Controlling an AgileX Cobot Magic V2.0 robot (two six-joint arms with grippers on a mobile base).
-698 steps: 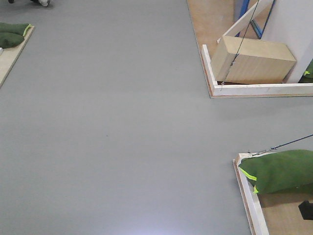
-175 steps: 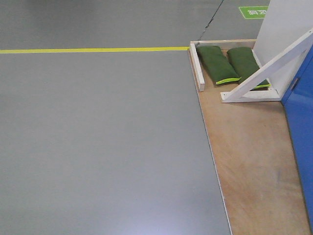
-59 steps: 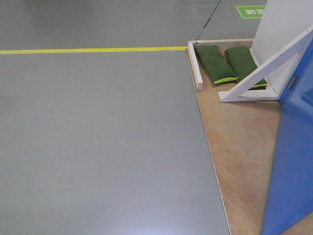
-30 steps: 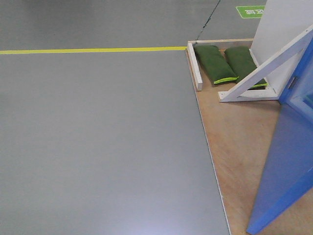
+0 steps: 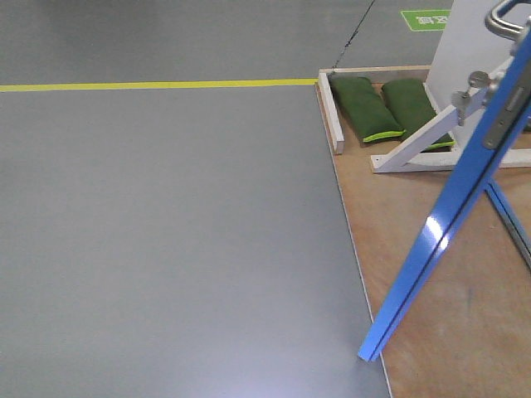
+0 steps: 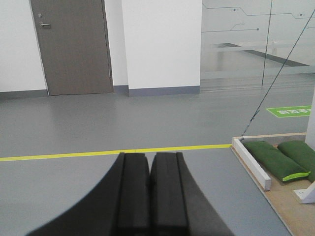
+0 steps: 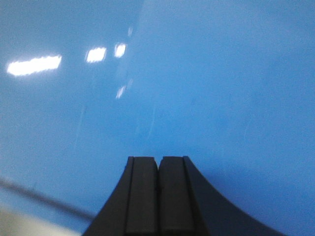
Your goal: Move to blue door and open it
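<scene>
Along the right of the front view, the blue door (image 5: pixel 436 236) stands part open, nearly edge-on, with the right gripper (image 7: pixel 158 162) close before its face, jaws closed, and the left gripper (image 6: pixel 149 156) likewise closed and idle; a steady push near the free edge is advisable.

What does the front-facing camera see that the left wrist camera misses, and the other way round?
Only the front-facing view shows the blue door, standing open and seen nearly edge-on, its silver lever handle and round thumb-turn. Only the left wrist view shows the left gripper, shut, a brown door in the far wall and glass panels. Both show the yellow floor line, the green sandbags and the grey floor.
</scene>
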